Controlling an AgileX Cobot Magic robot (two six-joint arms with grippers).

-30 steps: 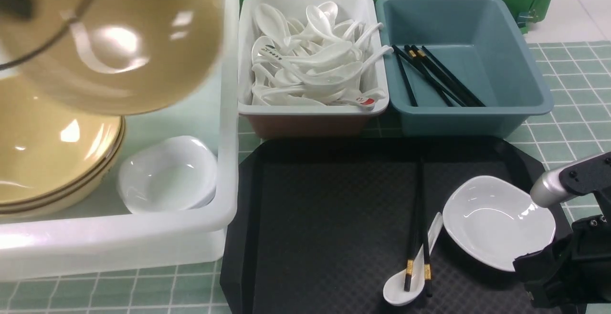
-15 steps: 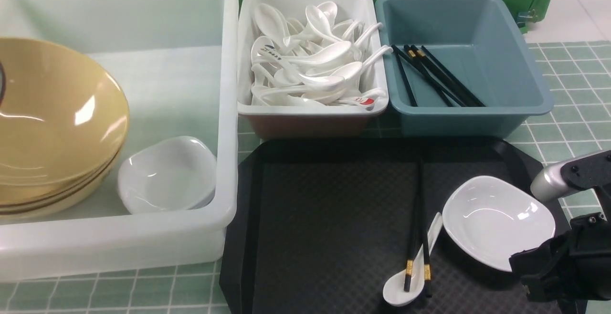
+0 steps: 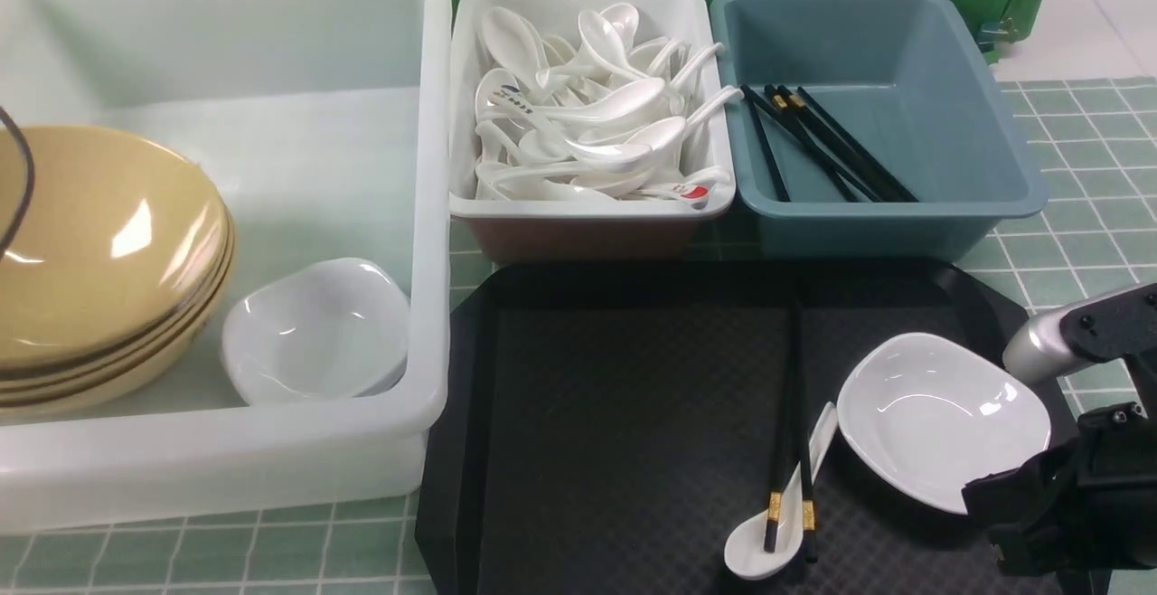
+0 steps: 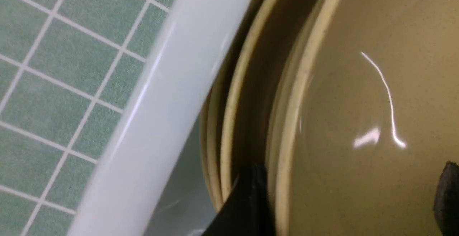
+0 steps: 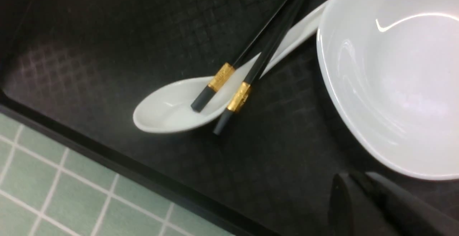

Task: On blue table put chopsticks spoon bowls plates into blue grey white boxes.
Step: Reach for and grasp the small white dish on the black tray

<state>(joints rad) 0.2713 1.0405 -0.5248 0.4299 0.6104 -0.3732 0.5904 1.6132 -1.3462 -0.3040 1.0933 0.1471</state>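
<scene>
My left gripper (image 4: 349, 168) is gaping over the glossy tan round bowl (image 4: 358, 85). My right gripper (image 5: 360, 196) is hovering closed at lower right.

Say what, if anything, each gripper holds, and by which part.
Nothing. The left gripper has open jaws astride the rim of the top tan bowl; the right gripper is shut, empty.

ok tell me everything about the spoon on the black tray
The spoon is small, glossy white and ceramic-looking, with a deep oval scoop and a short curved handle. It lies scoop-up on the black tray. Two black chopsticks lie along it, one tip resting in the scoop. Its handle reaches the rim of the white dish.
</scene>
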